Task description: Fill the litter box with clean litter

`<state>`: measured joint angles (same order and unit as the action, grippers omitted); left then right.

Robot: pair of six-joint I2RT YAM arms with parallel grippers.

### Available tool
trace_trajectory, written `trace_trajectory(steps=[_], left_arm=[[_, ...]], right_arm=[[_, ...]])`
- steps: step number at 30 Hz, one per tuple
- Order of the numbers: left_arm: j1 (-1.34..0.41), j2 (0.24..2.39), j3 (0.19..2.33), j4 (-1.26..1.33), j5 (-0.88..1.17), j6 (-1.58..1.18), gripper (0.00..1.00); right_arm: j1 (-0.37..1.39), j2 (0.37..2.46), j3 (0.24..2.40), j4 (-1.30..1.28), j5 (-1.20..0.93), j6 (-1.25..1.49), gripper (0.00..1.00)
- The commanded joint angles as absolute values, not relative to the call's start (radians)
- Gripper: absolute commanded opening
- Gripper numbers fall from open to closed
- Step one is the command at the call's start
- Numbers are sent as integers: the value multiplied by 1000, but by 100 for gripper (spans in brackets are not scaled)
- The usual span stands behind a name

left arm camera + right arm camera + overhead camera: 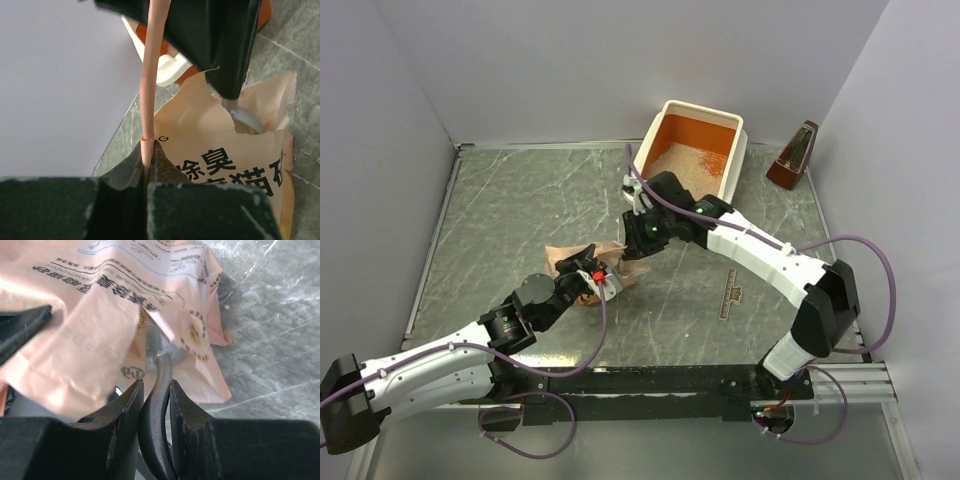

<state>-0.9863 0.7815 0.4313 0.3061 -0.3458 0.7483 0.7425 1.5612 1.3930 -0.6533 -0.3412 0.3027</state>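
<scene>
At the far edge of the tabletop, right of centre, sits the litter box, and a pale patch of clean litter covers part of its orange floor. Near the middle of the tabletop lies the peach-pink bag, mouth open. Left pincer is clenched on the bag's thin edge. Right pincer is clamped on the dark handle of the grey scoop, its bowl down inside the bag's mouth. A small brown wedge stands at the far right corner.
</scene>
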Motion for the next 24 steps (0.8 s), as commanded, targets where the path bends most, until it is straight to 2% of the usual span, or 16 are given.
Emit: trace_trajectory(steps=[1,7,16,24], left_arm=[[-1000,761,454,402,-314,753,1],[-1000,735,449,411,-311,753,1],[-1000,732,442,417,-310,758,1],[-1000,739,439,419,-311,761,1]], right_arm=[[804,1632,1514,-807,-198,244,0],[834,1716,1519,-786,-175,248,0],[808,1720,1321,-534,-434,357,0],[724,1632,1062,-174,-690,526,0]])
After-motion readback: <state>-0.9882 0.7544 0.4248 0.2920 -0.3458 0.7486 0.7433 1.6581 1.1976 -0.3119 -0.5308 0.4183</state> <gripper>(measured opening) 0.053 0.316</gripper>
